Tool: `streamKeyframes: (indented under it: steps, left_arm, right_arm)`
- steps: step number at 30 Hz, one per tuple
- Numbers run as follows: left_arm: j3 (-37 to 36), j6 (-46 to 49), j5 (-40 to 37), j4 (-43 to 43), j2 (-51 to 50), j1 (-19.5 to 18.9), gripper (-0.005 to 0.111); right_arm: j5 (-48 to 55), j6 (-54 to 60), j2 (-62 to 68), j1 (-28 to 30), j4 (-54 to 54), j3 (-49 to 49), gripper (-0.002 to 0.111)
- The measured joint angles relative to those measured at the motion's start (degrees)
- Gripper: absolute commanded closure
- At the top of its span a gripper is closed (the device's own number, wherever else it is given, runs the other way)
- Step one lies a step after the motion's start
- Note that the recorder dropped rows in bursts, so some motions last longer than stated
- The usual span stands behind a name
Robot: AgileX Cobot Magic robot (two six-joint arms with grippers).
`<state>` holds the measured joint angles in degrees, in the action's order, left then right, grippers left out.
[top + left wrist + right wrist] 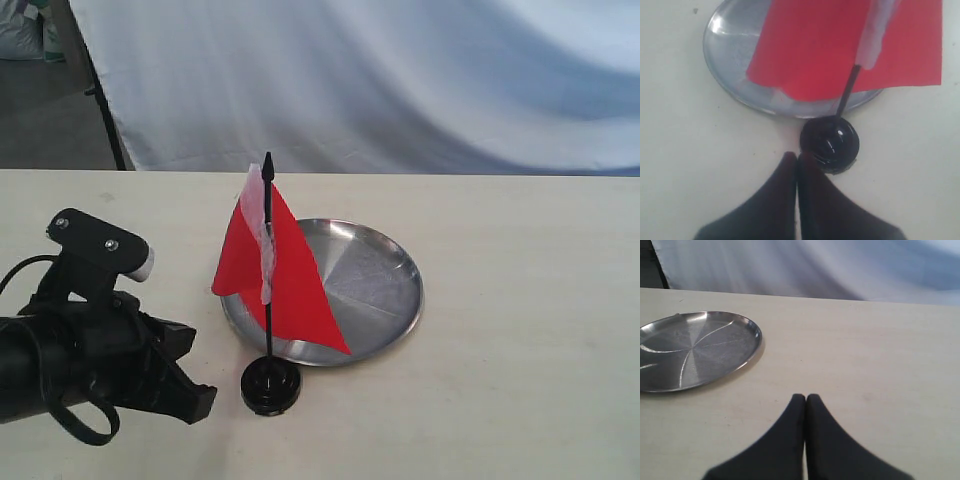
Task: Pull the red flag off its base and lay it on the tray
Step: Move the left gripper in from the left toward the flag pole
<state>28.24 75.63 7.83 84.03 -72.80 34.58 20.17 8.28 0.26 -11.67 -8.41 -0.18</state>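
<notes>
Left gripper (797,159) sits low over the table (700,165) with its jaws pressed together, holding nothing. Its tips are just left of the base (830,145); they do not touch it. From the base the thin black stick (269,345) rises upright. The red flag (285,280) hangs from it, draping in front of the tray (390,290), which lies just beyond the base. Right gripper (805,397), likewise closed and empty, hovers over bare table to the right of the tray. The task looks to be at its approach: the flag is not yet pulled. The next move calls for opening the jaws, moving to the stick and closing on it, probably with the base steadied.
</notes>
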Motion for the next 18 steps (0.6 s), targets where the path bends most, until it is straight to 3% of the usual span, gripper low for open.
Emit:
streamKeyframes:
  steps: [18]
  left_arm:
    - [0.63,-2.40,-4.24,0.00,-9.39,0.10,0.106]
  right_arm:
    - [0.00,0.00,0.00,0.00,0.00,0.00,0.108]
